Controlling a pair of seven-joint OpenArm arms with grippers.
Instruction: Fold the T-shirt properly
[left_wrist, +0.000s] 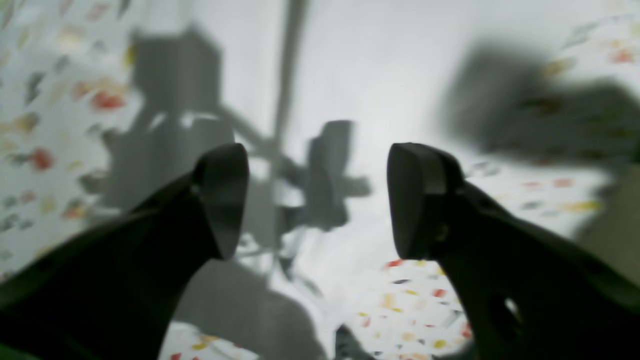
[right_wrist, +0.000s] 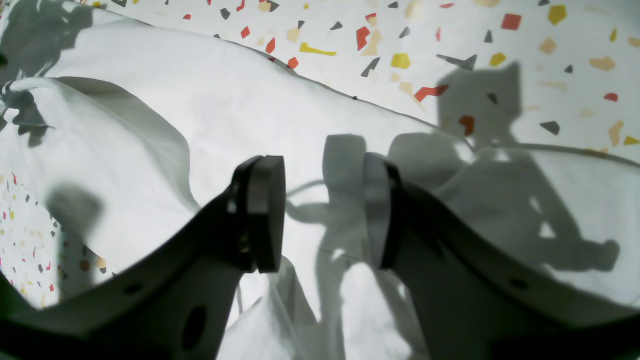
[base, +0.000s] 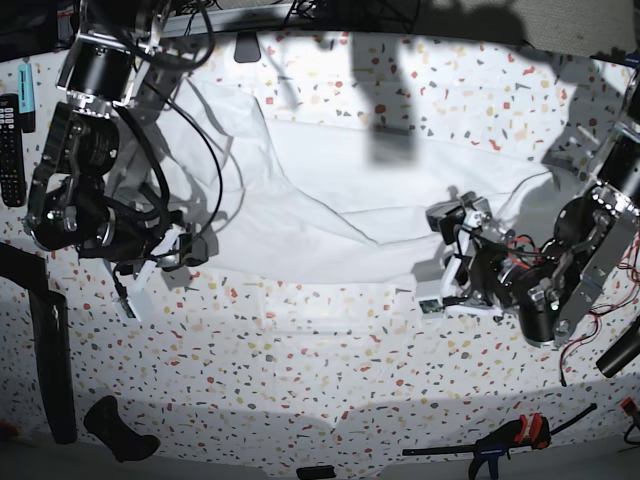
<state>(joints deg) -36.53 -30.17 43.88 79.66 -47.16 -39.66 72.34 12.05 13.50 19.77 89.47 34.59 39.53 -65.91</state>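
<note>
The white T-shirt (base: 330, 190) lies spread and wrinkled across the far half of the speckled table (base: 330, 370). In the base view my left gripper (base: 441, 258) sits at the shirt's right front corner. In the blurred left wrist view that gripper (left_wrist: 317, 170) stands wide open over pale cloth (left_wrist: 390, 65), with nothing between its fingers. My right gripper (base: 150, 270) is at the shirt's left edge. In the right wrist view its pads (right_wrist: 322, 170) stand apart well above the T-shirt (right_wrist: 225, 100), and a bunched fold rises low between the finger bases.
A remote (base: 8, 120) lies at the table's left edge. A black bar (base: 50, 350) and a black handle (base: 120, 430) sit at the front left. A red and black clamp (base: 510, 437) lies at the front right. Cables hang by the right arm.
</note>
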